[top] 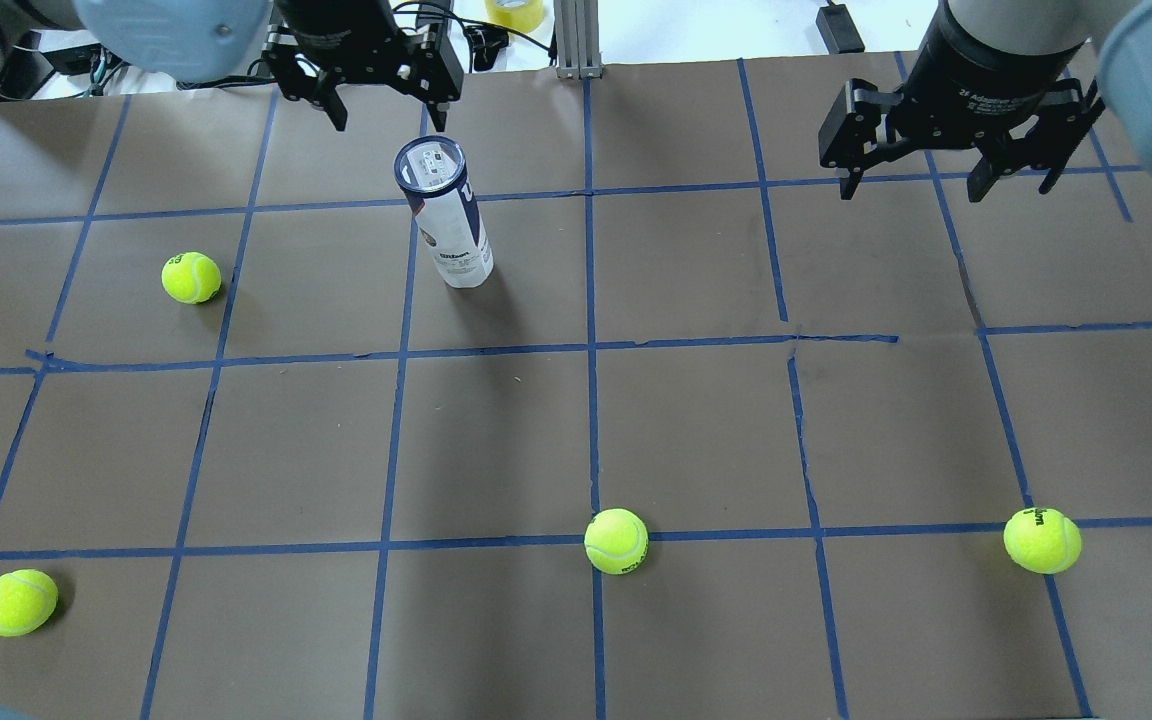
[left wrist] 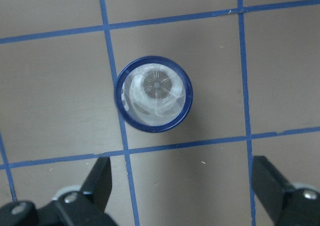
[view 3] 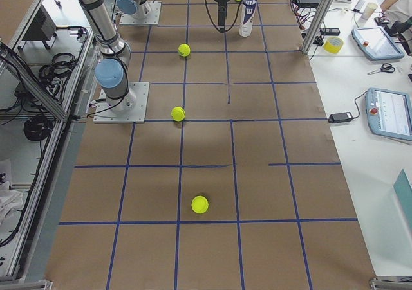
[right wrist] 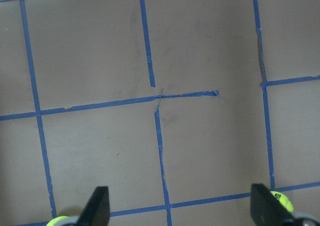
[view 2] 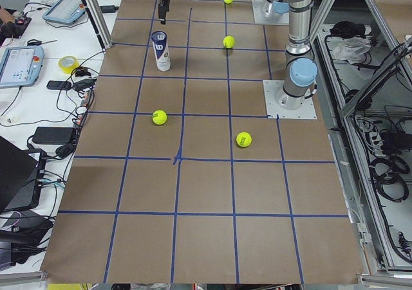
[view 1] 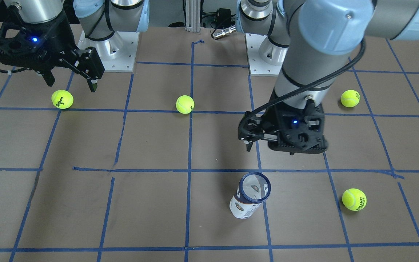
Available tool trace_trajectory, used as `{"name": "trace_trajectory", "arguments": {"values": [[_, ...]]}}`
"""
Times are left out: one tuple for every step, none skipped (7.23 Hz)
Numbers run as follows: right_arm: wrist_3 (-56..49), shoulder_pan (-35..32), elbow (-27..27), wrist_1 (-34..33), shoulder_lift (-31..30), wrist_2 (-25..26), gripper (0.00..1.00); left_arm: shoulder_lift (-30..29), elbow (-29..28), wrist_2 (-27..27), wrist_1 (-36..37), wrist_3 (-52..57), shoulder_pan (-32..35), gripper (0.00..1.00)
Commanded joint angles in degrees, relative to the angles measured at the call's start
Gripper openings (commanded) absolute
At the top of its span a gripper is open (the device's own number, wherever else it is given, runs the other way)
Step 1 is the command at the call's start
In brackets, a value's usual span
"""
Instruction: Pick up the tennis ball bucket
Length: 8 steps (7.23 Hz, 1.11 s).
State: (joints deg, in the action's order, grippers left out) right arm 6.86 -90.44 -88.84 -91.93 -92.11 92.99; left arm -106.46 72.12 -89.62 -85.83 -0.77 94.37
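Note:
The tennis ball bucket (top: pixel 446 215) is a slim white and navy tube with a dark blue rim. It stands upright on the brown table and also shows in the front view (view 1: pixel 250 196). My left gripper (top: pixel 386 105) hangs open and empty well above it, pointing down. In the left wrist view the tube's clear lid (left wrist: pixel 154 94) lies just ahead of the gap between the open fingers (left wrist: pixel 100 181). My right gripper (top: pixel 911 185) is open and empty, high over the far right of the table, away from the tube.
Several loose yellow-green tennis balls lie on the taped grid: one left of the tube (top: pixel 191 277), one near the middle front (top: pixel 616 541), one front right (top: pixel 1042 540), one front left (top: pixel 16 602). The arm bases (view 1: pixel 111 47) stand at the robot's edge.

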Motion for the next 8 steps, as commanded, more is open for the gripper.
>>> {"name": "trace_trajectory", "arguments": {"values": [[0.0, 0.0, -0.1, 0.0, 0.0, 0.0, 1.00, 3.9, 2.4, 0.6, -4.5, 7.7, -6.1, 1.00], [0.0, 0.0, -0.1, -0.1, 0.0, 0.0, 1.00, 6.1, 6.6, 0.8, -4.3, 8.1, -7.6, 1.00], [0.0, 0.0, -0.1, 0.0, 0.0, 0.1, 1.00, 8.7, 9.0, 0.8, -4.1, 8.2, -8.1, 1.00], [0.0, 0.0, -0.1, 0.0, 0.0, 0.1, 1.00, 10.4, 10.5, -0.1, -4.6, 8.1, -8.8, 1.00], [0.0, 0.0, -0.1, 0.0, 0.0, 0.1, 1.00, 11.7, 12.8, 0.7, -5.3, 8.1, -9.8, 1.00], [0.0, 0.0, -0.1, 0.0, 0.0, 0.0, 1.00, 12.8, 14.6, 0.8, -4.4, 8.2, -10.3, 1.00], [0.0, 0.0, -0.1, 0.0, 0.0, 0.0, 1.00, 13.5, 15.1, 0.8, -4.3, 8.2, -10.0, 1.00], [0.0, 0.0, -0.1, 0.0, 0.0, -0.1, 1.00, 14.0, 15.5, 0.9, -4.3, 8.2, -10.5, 1.00]]}}
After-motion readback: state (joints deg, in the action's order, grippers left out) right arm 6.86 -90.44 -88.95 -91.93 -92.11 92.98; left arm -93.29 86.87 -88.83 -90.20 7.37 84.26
